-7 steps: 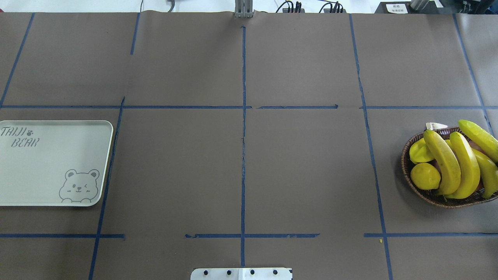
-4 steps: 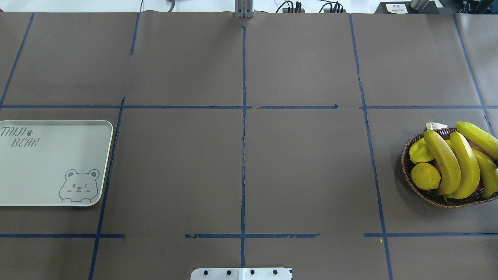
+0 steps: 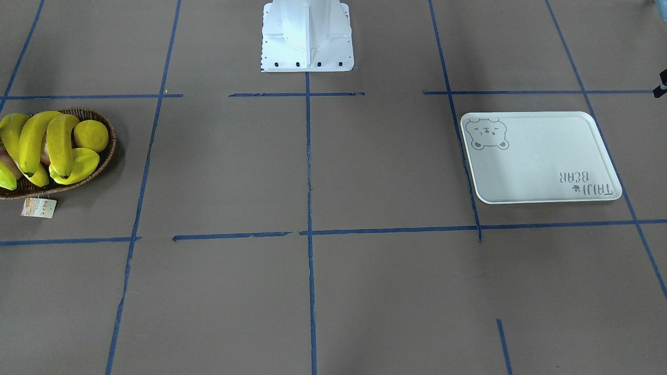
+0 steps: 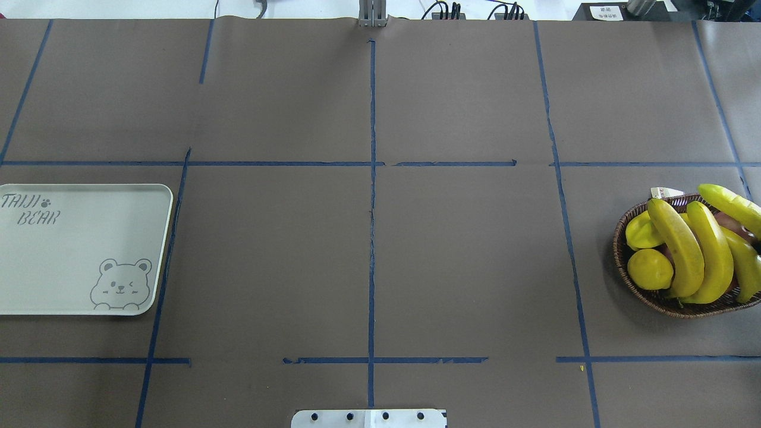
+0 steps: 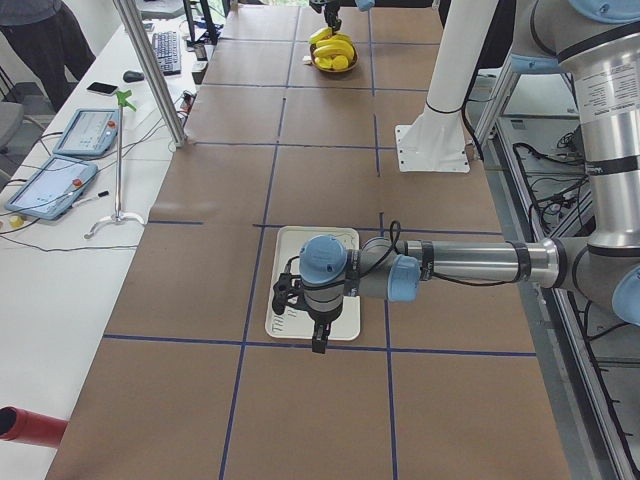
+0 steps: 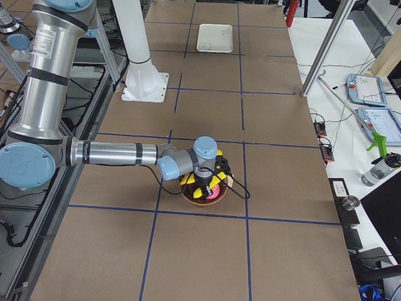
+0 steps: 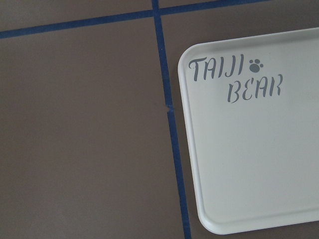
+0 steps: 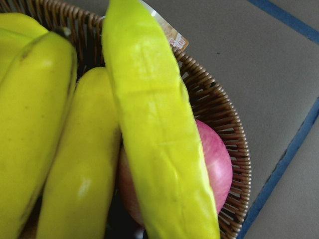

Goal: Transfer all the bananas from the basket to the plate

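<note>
at the right end of the table (image 4: 464, 261), well apart from everything else: the basket (image 4: 621, 261), cut off by the overhead view's right edge. heaped in it, four bananas (image 4: 678, 249) lying side by side, the outermost banana (image 4: 728, 205) with its far end past the wicker rim. tucked against the inner rim, a lemon (image 4: 650, 268) and a starfruit (image 4: 641, 230). under the bananas, seen from the right wrist, a pink apple (image 8: 219, 169) against the basket wall. paper tag (image 4: 664, 192) on the table just outside the far rim.

right gripper (image 6: 205, 188) low over the pile, seen only from the side. fingers apart or together: cannot tell, nor whether touching any fruit.

at the opposite end: the plate (image 4: 83, 255), lying flat, bear drawing and lettering showing, clipped by the overhead view's left edge, its inner edge just beside a blue tape line (image 4: 166, 255). left gripper (image 5: 318, 338) hanging over the plate's outer end, near the lettered corner. finger state likewise impossible to tell.

between basket and plate, a broad stretch of brown paper crossed by tape lines. white robot base (image 3: 307, 36) at the middle of the robot's side of the table.
</note>
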You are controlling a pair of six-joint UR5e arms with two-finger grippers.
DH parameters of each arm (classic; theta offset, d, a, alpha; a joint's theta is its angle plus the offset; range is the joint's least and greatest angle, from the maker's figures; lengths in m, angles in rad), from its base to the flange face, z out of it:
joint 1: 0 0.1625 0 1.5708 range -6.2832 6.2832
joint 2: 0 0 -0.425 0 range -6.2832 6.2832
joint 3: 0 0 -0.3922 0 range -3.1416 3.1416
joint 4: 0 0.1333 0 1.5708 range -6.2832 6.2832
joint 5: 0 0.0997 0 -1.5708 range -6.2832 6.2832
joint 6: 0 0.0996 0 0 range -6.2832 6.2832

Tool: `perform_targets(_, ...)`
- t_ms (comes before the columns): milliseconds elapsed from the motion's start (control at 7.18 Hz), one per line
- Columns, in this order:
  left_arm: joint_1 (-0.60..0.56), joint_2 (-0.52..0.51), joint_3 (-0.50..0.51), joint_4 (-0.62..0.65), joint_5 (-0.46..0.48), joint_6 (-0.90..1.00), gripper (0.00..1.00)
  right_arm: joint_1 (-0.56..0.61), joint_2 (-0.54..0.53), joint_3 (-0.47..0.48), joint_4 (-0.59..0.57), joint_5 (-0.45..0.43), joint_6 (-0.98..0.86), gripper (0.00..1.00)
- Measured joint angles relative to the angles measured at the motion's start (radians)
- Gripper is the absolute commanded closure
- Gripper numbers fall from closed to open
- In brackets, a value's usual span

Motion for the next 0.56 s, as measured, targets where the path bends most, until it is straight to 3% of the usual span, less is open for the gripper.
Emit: perform_targets(557,0.001,-0.003,-0.023,-0.005,0.0,0.0,0.0,0.147,-0.003,0.076,-0.05,0.047,-0.008,0.96)
